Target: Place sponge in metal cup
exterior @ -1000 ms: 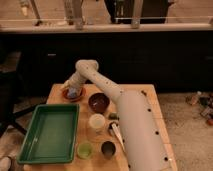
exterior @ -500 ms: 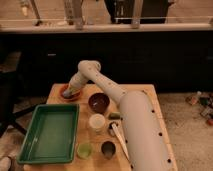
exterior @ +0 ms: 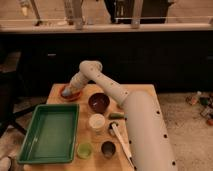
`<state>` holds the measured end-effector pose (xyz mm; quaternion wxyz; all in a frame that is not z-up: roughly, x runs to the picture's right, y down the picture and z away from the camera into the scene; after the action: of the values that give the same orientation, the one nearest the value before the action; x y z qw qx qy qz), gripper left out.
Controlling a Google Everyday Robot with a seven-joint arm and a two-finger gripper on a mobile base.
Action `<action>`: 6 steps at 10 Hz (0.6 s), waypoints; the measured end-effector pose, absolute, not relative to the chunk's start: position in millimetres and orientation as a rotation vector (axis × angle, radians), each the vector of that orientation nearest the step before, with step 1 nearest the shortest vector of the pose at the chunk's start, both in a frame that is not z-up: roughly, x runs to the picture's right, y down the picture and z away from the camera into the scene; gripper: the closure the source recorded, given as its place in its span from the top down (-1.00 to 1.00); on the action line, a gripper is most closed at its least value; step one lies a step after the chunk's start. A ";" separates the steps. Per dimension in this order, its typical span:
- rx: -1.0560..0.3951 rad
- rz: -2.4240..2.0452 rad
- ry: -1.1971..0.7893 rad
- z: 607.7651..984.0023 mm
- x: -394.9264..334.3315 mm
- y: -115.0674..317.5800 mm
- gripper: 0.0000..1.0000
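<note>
While over orange plate (exterior: pixel 70 93): gripper (exterior: pixel 69 91), jaws' state unclear, no legible txt.

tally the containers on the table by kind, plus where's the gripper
Cups: 3 – white cup, pale green cup, metal cup
Bowls: 1 – dark red bowl
Plates: 1 – orange plate
Trays: 1 – green tray
Total: 6
Gripper is down over the orange plate.
</note>
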<state>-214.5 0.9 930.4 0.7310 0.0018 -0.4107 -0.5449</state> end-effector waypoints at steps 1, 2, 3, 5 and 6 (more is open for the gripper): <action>0.021 -1.202 -0.894 925.4 -212.3 -4.2 -1.00; 0.043 -1.205 -0.880 917.9 -208.8 -11.7 -1.00; 0.059 -1.208 -0.869 912.6 -206.0 -17.1 -1.00; 0.097 -1.230 -0.852 894.5 -200.8 -29.7 -1.00; 0.116 -1.249 -0.851 885.3 -200.0 -33.6 -1.00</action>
<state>-200.0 -33.6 885.3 0.7264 0.0527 -0.3858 -0.5664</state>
